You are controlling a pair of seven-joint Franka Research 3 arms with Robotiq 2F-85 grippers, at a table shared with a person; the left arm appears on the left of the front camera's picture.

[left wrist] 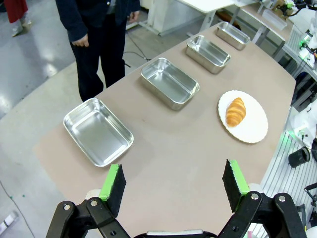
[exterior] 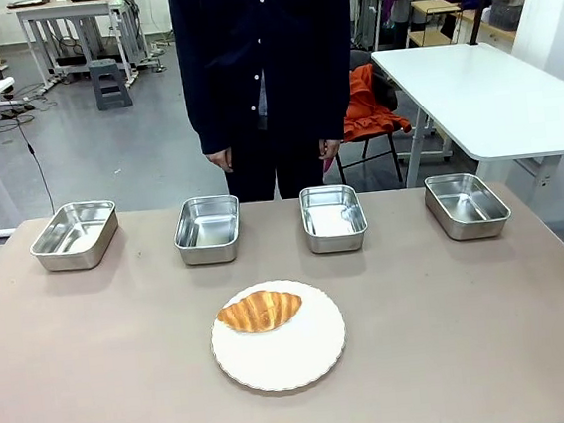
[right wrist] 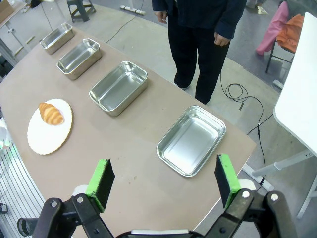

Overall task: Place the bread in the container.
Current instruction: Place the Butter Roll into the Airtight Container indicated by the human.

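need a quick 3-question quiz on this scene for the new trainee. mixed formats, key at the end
1. How many steel pans stand in the row?
2. True or false: the bread already lies in one of them.
3. The robot's left hand is: A) shut on the bread, B) open and holding nothing, C) shut on a pan rim.

Key
1. Four.
2. False: it lies on the white plate.
3. B.
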